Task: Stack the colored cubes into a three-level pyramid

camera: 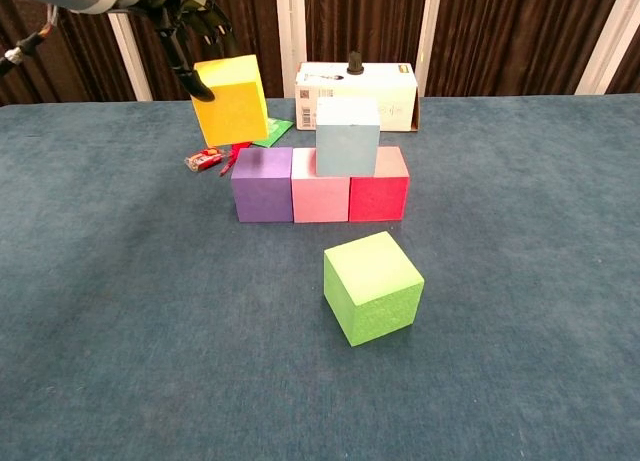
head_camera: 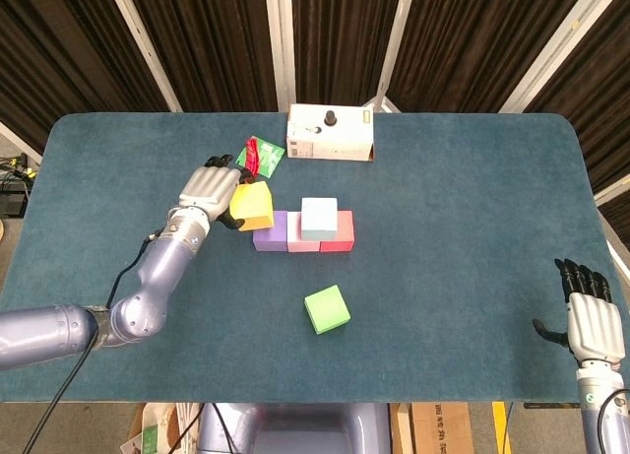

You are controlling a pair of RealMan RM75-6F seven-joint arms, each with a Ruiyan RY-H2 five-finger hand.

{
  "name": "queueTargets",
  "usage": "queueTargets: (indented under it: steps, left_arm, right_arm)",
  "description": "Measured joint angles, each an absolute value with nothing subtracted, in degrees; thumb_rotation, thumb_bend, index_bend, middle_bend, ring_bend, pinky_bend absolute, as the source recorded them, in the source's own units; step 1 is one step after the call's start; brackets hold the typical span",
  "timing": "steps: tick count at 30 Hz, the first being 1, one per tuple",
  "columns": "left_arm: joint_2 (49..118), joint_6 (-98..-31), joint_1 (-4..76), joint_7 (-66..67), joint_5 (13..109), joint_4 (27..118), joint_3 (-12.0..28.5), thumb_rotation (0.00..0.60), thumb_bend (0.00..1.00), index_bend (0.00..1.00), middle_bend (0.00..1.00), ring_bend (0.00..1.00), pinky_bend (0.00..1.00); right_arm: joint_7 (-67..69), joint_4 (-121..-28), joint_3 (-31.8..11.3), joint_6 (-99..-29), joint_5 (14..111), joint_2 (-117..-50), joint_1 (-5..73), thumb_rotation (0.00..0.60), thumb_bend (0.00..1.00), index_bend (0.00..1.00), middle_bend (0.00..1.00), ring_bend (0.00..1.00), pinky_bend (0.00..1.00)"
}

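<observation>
Nearest the robot, at the table's front edge and well to the right of the purple cube, the right hand hangs with fingers apart, holding nothing. Next comes the green cube, alone on the cloth in front of the purple cube's row. That row runs purple cube, pink cube, red cube, faces touching, with the light blue cube seated on the pink and red ones. Just above and left of the purple cube, the left hand grips the yellow cube, tilted, off the table. Behind the purple cube lie a red and green wrapper and a small candy; farthest stands a white box
</observation>
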State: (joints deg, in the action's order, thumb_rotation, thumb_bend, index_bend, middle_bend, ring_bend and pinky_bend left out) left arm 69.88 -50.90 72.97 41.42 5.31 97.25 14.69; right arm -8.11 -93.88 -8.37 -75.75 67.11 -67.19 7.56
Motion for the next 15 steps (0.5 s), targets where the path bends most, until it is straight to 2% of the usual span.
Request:
queueTargets:
  steps: [4,15]
  left_arm:
    - [71.8,-53.1,75.7,43.2,2.4,96.7,14.2,0.600,0.41,0.32,0.28,0.00,0.00]
    - [74.4,-53.1,76.7,42.7,3.6,94.9,13.8,0.600,0.40,0.31,0.26,0.00,0.00]
  right_arm:
    - [-7.5,-93.6,-8.4,-75.7,67.3,-66.9,7.5,0.600,0.24,0.07,0.08,0.00,0.00]
    - [-6.7,-92.9,-8.1,-76.7,69.3,-66.9,7.4,0.600,0.24,0.07,0.08,0.00,0.00]
